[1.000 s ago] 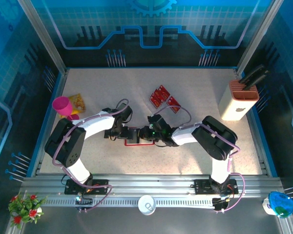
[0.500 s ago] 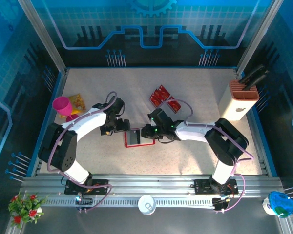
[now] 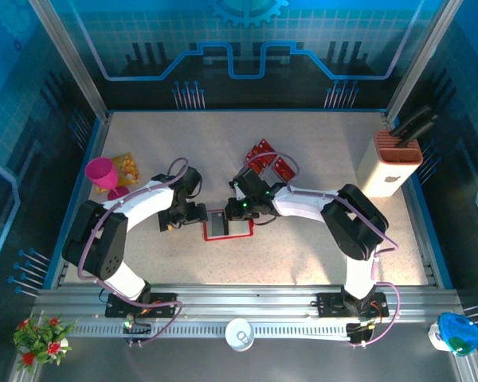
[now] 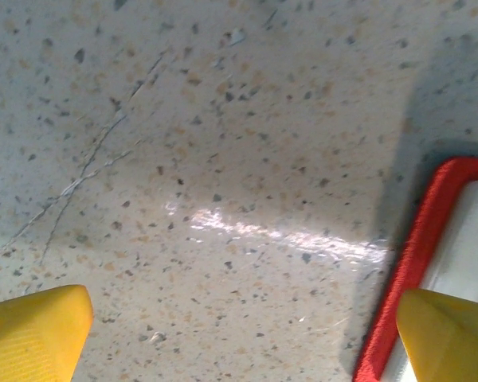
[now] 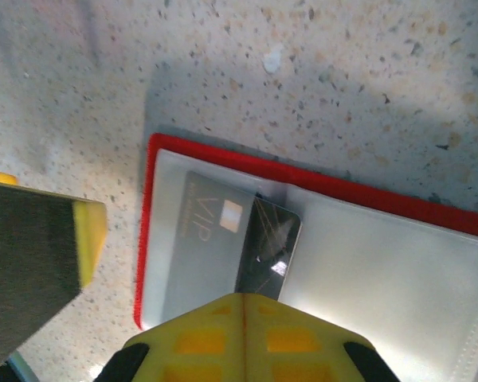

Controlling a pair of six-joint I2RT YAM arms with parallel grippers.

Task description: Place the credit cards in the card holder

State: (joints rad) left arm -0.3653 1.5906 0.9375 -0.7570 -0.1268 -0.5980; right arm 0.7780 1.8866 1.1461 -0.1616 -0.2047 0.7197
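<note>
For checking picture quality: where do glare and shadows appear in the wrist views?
Left wrist: a glare streak on the table, a shadow along the card holder and its red edge. Right wrist: a shadow borders the card holder, and the card inside glints.

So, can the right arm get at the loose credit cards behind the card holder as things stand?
Probably yes. The credit cards lie on the table just beyond the right gripper, with nothing standing between. Its jaws are shut, so they must open first.
</note>
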